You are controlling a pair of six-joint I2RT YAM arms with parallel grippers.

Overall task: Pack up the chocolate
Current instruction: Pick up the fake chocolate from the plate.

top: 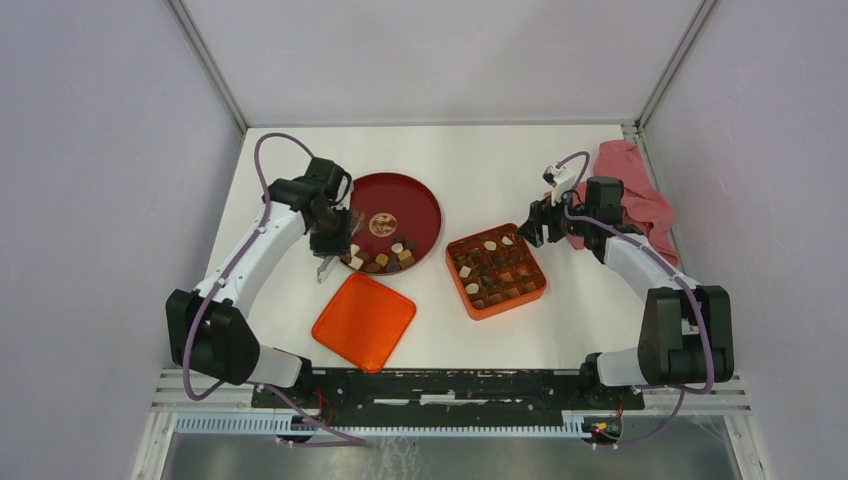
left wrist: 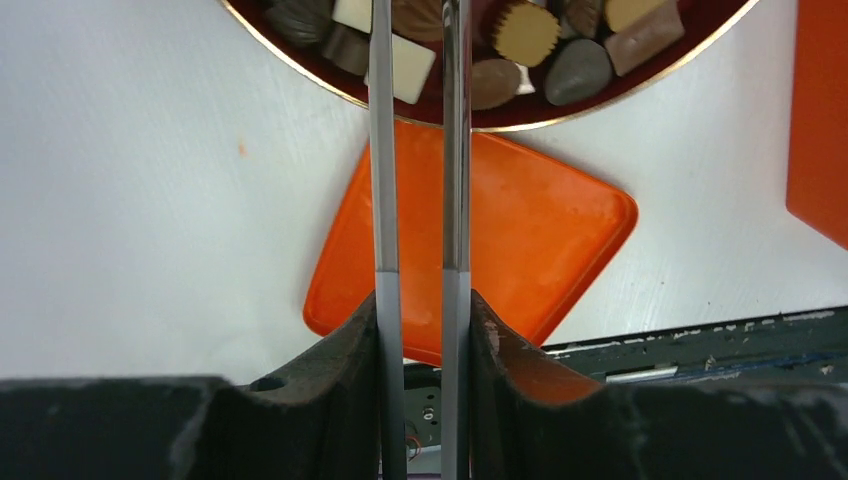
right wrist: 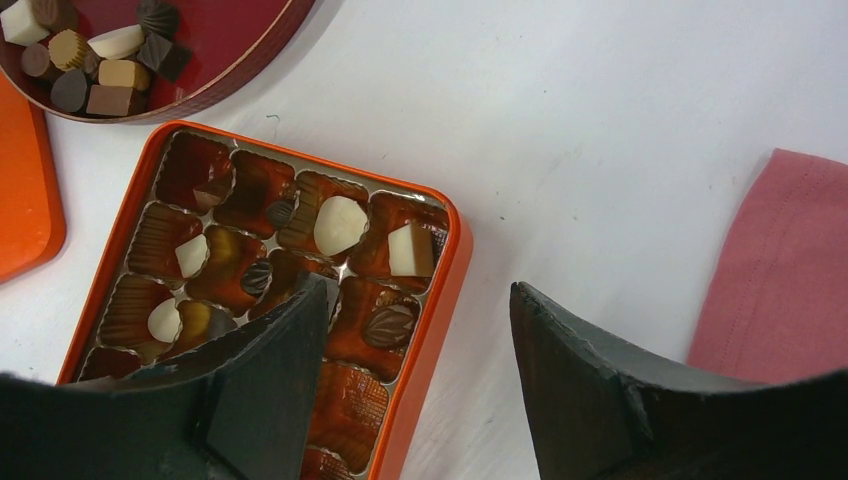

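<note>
Loose chocolate (top: 380,260) lies in a heap at the near side of the round dark red plate (top: 405,181). More pieces sit in compartments of the square orange box (top: 541,288). My left gripper (top: 330,240) hangs over the plate's near-left rim, shut on a pair of metal tongs (left wrist: 385,200). The tong blades reach over the chocolate (left wrist: 525,30), and their tips are cut off at the top of the left wrist view. My right gripper (right wrist: 417,288) hovers open and empty over the box's right rim (right wrist: 435,330), above a white chocolate (right wrist: 340,225) and its neighbours.
The orange box lid (top: 364,320) lies flat in front of the plate, also under the tongs as lid (left wrist: 540,230). A pink cloth (top: 640,190) is bunched at the back right, behind my right arm. The black mounting rail runs along the near edge.
</note>
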